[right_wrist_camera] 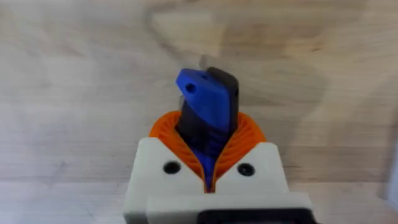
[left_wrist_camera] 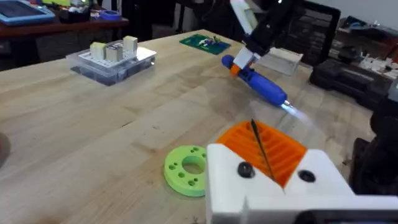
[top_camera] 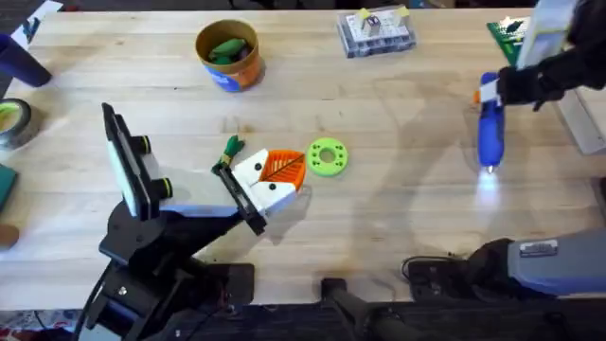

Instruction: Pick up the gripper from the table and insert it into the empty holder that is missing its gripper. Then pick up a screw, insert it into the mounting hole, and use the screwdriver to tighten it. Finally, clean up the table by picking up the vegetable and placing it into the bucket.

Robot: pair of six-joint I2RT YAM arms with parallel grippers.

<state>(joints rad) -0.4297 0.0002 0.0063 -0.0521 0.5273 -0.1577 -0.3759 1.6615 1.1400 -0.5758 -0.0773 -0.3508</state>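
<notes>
Nearest the overhead camera, the left arm extends from its base toward the table centre, ending in the left gripper (top_camera: 276, 176), white with orange ribbed pads. Its pads (left_wrist_camera: 273, 146) meet face to face with no gap and nothing is clamped between them. A small green vegetable (top_camera: 232, 147) lies on the table below the raised gripper, appearing beside its body in the overhead view, outside the jaws. The bright green flat ring (top_camera: 328, 157) likewise appears just beside the fingertips, on the side toward the screwdriver, also outside the jaws. The screwdriver (top_camera: 490, 128) is well apart from the ring, across the table toward the right arm's side, tilted with its lit bit end close to the table surface. The right gripper (right_wrist_camera: 208, 168) is closed on the screwdriver's upper end; the right wrist view shows the blue and black body seated between the orange pads, which bow outward around it. The bucket (top_camera: 230, 54), an orange tub with a blue label, stands farther from the arm bases than the ring and holds green items. A clear plastic box (top_camera: 377, 31) sits at the far edge, between bucket and screwdriver.
</notes>
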